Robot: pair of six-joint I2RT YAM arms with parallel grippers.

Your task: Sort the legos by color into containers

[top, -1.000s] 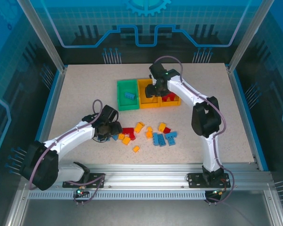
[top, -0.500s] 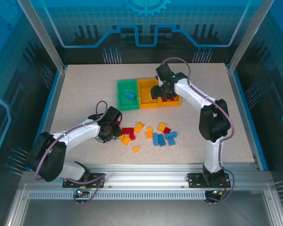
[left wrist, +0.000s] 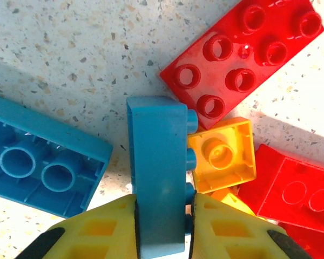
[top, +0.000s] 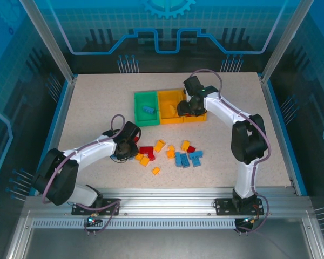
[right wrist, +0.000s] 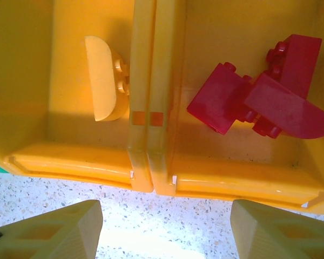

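Since a second ago, the left gripper (left wrist: 161, 216) has closed and is now pinching an upended blue lego (left wrist: 156, 162) in the loose pile toward the table's (top: 97, 102) near edge. I'm seeing a yellow brick (left wrist: 222, 155) crowding its studs, a red brick (left wrist: 243, 59) just beyond and another blue brick (left wrist: 38, 162) lying left. The right gripper (right wrist: 167, 232) is hanging open over the yellow bins' (right wrist: 216, 178) near wall, holding nothing.

flat blue lego (left wrist: 43, 162), cropped at left edge
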